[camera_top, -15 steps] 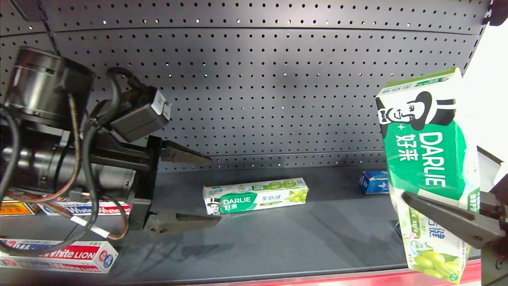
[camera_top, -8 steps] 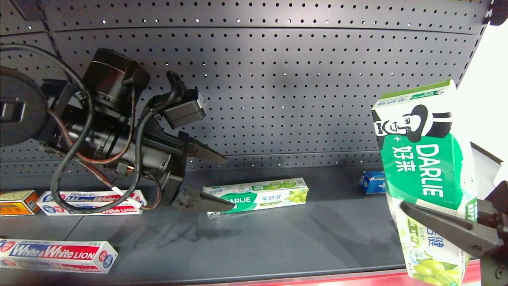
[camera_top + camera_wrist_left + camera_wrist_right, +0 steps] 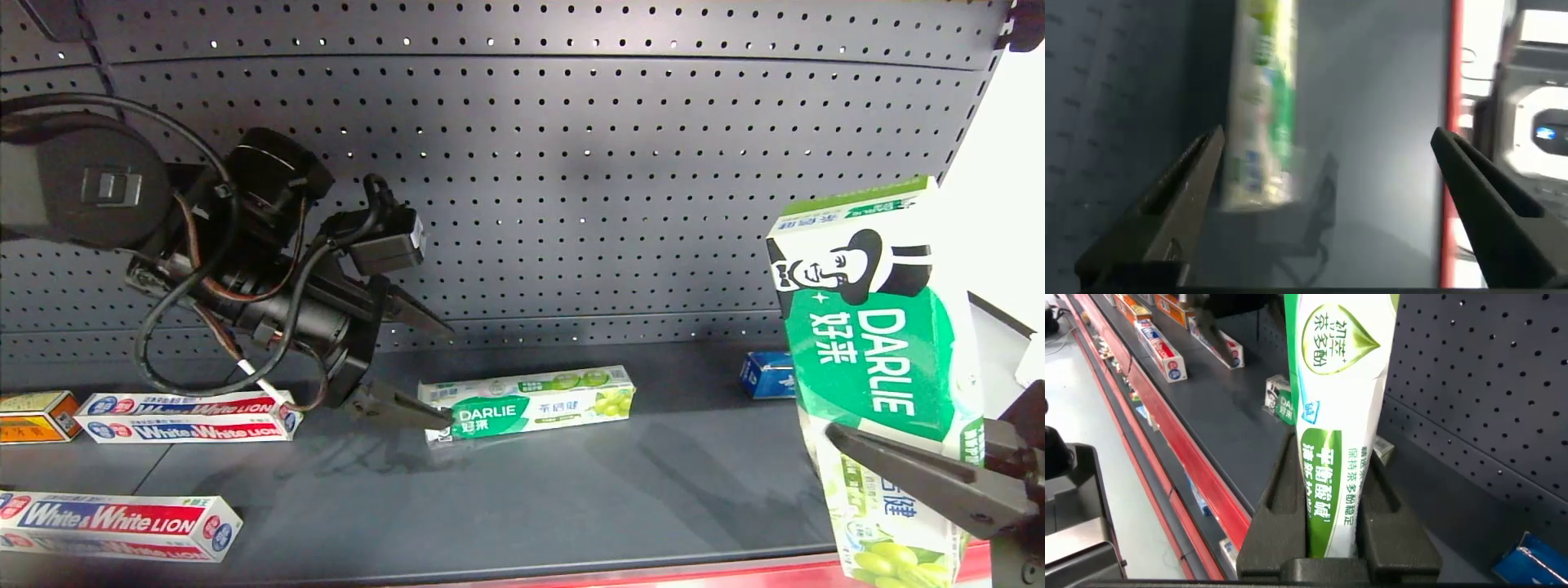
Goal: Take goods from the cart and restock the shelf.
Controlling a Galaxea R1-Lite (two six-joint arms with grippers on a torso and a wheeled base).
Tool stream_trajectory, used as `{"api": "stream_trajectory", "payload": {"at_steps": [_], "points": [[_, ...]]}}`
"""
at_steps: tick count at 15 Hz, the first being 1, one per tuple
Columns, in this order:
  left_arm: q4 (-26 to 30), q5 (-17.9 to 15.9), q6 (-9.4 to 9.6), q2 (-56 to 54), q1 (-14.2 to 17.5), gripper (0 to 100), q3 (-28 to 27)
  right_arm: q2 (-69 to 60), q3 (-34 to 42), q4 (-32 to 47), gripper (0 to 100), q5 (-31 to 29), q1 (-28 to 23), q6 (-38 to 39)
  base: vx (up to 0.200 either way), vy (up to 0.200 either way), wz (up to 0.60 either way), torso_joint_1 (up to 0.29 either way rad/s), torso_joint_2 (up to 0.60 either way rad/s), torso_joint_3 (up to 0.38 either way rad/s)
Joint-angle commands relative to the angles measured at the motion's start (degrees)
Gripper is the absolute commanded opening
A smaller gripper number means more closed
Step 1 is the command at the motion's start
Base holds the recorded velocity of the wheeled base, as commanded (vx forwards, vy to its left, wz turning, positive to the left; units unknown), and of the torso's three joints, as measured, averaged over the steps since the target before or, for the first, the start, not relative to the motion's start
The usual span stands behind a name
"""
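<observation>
Left gripper spread wide over the dark shelf, with the lying toothpaste box flat just ahead of its fingertips. The lower tip appears to touch the box's near end, but contact is hard to confirm. Right gripper is clamped on the upright toothpaste box — green, held above the shelf's red front edge, w/ a small blue box beyond it. White-and-red toothpaste boxes lie behind the left gripper — approx. alongside its wrist.
</observation>
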Motion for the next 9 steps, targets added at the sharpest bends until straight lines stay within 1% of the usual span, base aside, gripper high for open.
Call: {"api": "stream_trajectory", "payload": {"at_steps": [1, 2, 3, 5, 9], "points": [[-0.1, 0.3, -0.35, 4.4, 0.1, 100, -4.6, 0.0, 0.1, 0.0, 0, 0.0, 0.0, 0.0, 0.000, 0.000, 0.00, 0.000, 0.00, 0.000], [-0.1, 0.8, -0.53, 5.8, 0.0, 100, -6.3, 0.1, 0.1, 0.1, 0, 0.0, 0.0, 0.0, 0.000, 0.000, 0.00, 0.000, 0.00, 0.000], [-0.1, 2.5, -0.88, 7.4, -0.2, 100, -8.3, 0.2, 0.2, 0.1, 0, 0.0, 0.0, 0.0, 0.000, 0.000, 0.00, 0.000, 0.00, 0.000], [-0.1, 3.8, -1.14, 9.4, -0.3, 100, -9.6, 0.1, 0.7, 0.1, 0, 0.0, 0.0, 0.0, 0.000, 0.000, 0.00, 0.000, 0.00, 0.000], [0.0, 3.9, -0.88, 12.3, -0.6, 100, -11.1, 0.1, 1.4, 0.1, 0, 0.0, 0.0, 0.0, 0.000, 0.000, 0.00, 0.000, 0.00, 0.000]]}}
